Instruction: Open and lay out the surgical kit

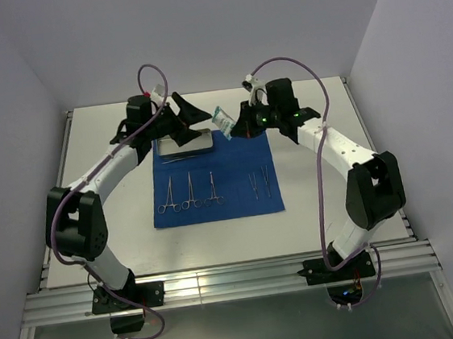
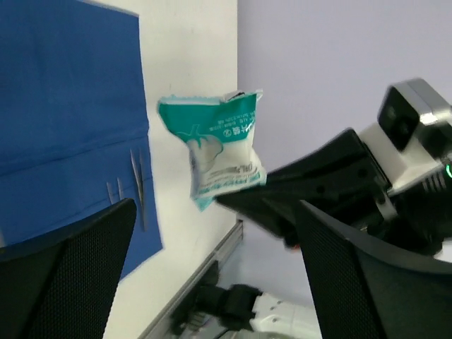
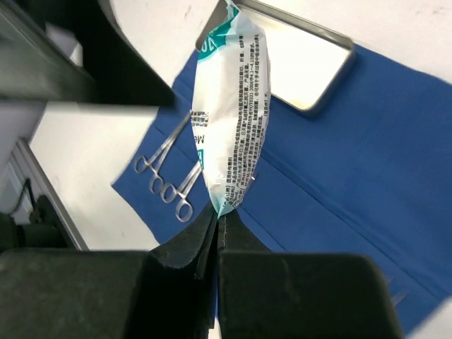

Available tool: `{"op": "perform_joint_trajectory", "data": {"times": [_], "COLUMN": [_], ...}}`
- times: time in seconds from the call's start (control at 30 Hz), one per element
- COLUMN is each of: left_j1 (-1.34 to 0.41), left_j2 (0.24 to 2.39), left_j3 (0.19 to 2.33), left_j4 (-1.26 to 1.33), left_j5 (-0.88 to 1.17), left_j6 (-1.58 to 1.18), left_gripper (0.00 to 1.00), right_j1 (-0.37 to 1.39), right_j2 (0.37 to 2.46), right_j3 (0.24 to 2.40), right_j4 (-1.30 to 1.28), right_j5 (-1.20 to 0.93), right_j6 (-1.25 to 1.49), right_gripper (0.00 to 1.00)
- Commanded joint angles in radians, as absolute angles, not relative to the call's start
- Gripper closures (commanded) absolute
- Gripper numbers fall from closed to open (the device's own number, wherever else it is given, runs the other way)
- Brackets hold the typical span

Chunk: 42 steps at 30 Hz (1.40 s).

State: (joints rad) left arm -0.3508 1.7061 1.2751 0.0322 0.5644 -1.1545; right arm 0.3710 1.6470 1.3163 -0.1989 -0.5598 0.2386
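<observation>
The royal-blue cloth (image 1: 226,165) lies spread flat on the table. The steel tray (image 1: 183,144) sits at its far left corner. Three ring-handled clamps (image 1: 188,192) and the tweezers (image 1: 259,182) lie in a row on the cloth. My right gripper (image 1: 240,124) is shut on the lower end of the white-green packet (image 1: 223,120) and holds it in the air over the cloth's far edge. In the right wrist view the packet (image 3: 236,113) rises from the gripper (image 3: 217,220) in front of the cloth. My left gripper (image 1: 194,114) is open and empty, just left of the packet (image 2: 219,145).
White walls close in the table on three sides. A metal rail (image 1: 222,282) runs along the near edge by the arm bases. The two grippers stand close together over the far edge of the cloth.
</observation>
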Motion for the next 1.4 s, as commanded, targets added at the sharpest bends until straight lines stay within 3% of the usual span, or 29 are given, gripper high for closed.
{"op": "perform_joint_trajectory", "data": {"times": [0.0,0.2,0.33,0.5,0.63,0.8,0.97,1.1,1.13,1.37], "left_j1": [-0.244,-0.143,-0.159,-0.227,-0.340,-0.397,-0.426,-0.434,-0.443,-0.469], "left_j2": [1.603,1.548,1.632,1.784,1.917,1.885,1.882,1.894,1.896,1.901], "left_j3": [1.308,1.366,1.524,1.768,1.974,1.885,1.871,1.888,1.891,1.875], "left_j4": [0.052,-0.181,-0.539,-0.835,-1.374,-1.345,-1.358,-1.333,-1.335,-1.301], "left_j5": [0.759,1.280,1.330,1.347,1.296,1.309,1.292,1.292,1.284,1.215], "left_j6": [-0.713,0.160,0.593,0.812,1.251,1.255,1.232,1.146,1.129,1.057], "left_gripper": [0.01,0.01,0.01,0.04,0.09,0.04,0.06,0.18,0.26,0.39], "right_j1": [0.308,0.281,0.294,0.325,0.353,0.383,0.399,0.422,0.425,0.431], "right_j2": [1.539,1.503,1.520,1.574,1.585,1.580,1.568,1.563,1.562,1.562], "right_j3": [1.333,1.365,1.410,1.486,1.512,1.529,1.531,1.540,1.542,1.581], "right_j4": [-0.315,-0.637,-0.836,-1.043,-1.092,-1.117,-1.083,-1.068,-1.068,-1.065], "right_j5": [-0.722,-0.966,-1.046,-1.062,-1.046,-1.012,-0.974,-0.921,-0.914,-0.887], "right_j6": [0.045,-0.325,-0.532,-0.698,-0.741,-0.765,-0.746,-0.733,-0.733,-0.716], "right_gripper": [1.00,1.00,1.00,1.00,1.00,1.00,1.00,1.00,1.00,1.00]}}
